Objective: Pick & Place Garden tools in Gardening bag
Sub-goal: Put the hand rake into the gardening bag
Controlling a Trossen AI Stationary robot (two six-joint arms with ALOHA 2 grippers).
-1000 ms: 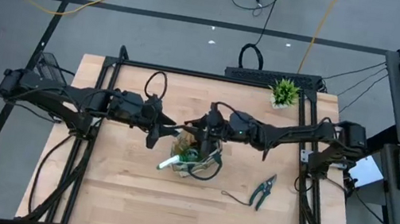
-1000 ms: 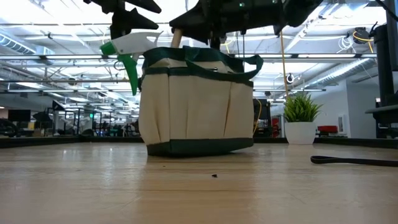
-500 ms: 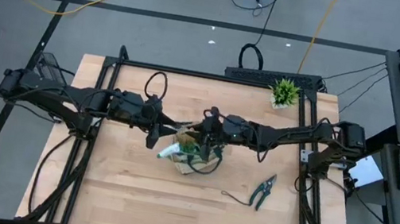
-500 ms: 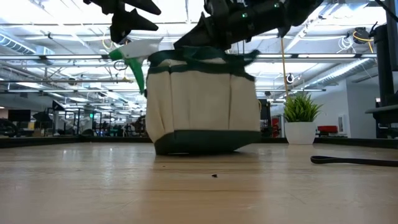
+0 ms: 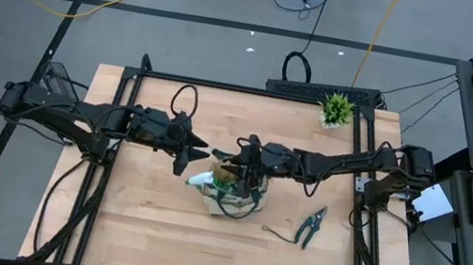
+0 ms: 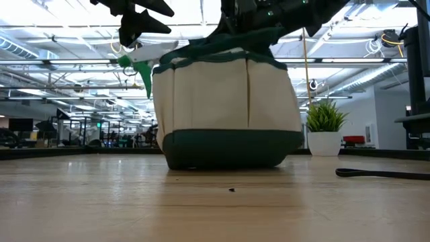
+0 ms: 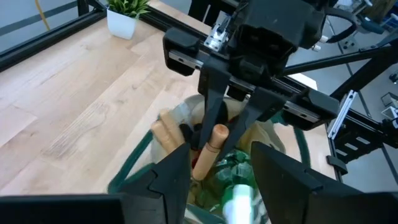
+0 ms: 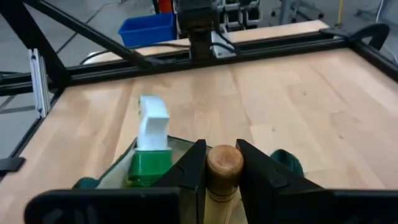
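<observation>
Left gripper [image 5: 198,153]: hovers over the middle of the tabletop [image 5: 135,231], just beside the bag's left rim; its fingers [image 7: 173,175] stand apart with nothing between them.

Gardening bag [image 6: 225,111]: a beige-tan tote with dark green trim and base, standing near the centre of the tabletop. Wooden tool handles [image 7: 166,130], a red-and-black item and a green spray bottle [image 5: 202,179] fill its mouth; the bottle's white nozzle [image 6: 151,51] juts over the bag's left rim, below and just beside the left fingers.

Right gripper [image 5: 247,153]: sits directly above the bag's opening. Its fingers [image 8: 193,168] are narrowly set and clamp the rounded end of a wooden-handled tool [image 8: 224,171], which stands upright between them with its lower part inside the bag.

Pruning shears [image 5: 311,226]: teal-handled, lying flat on the tabletop toward its right edge, well apart from both grippers.

Potted plant [image 5: 336,109]: at the far right corner.
</observation>
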